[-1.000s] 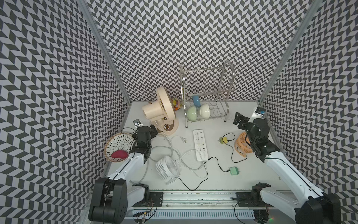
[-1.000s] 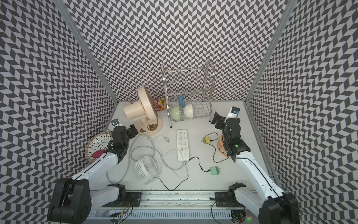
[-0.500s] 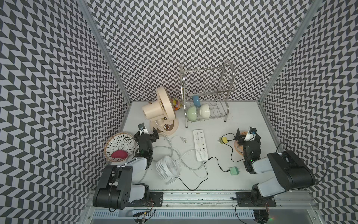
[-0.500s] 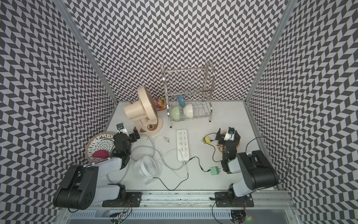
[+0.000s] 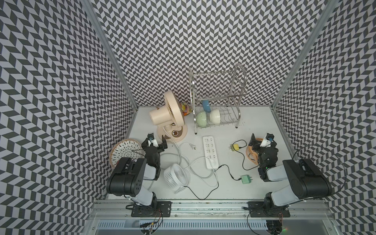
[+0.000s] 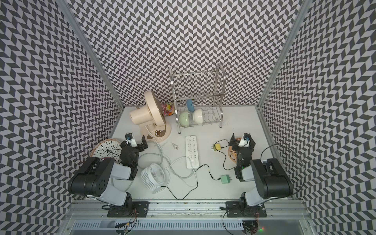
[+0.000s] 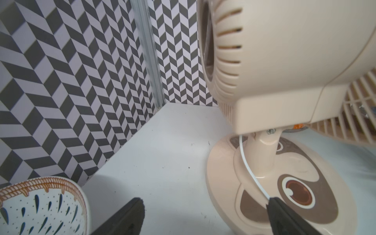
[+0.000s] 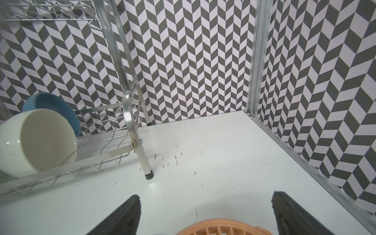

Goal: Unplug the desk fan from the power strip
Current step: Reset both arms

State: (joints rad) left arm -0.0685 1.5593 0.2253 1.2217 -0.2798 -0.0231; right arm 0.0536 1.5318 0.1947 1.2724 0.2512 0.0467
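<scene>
The white power strip lies flat mid-table with no plug showing in its sockets. The beige desk fan stands at the back left. Its thin white cord runs down over the base, and its plug lies loose on the table left of the strip. My left gripper is open and empty beside the fan's base, one fingertip over the base's edge. My right gripper is open and empty on the right.
A small white fan stands near the front, its black cable running to a green adapter. Also here are a yellow adapter, an orange grille under my right gripper, a patterned plate and a dish rack.
Both arms have pulled back and folded toward the front rail, and the right gripper sits nearer the front. The left jaws have opened a little wider.
</scene>
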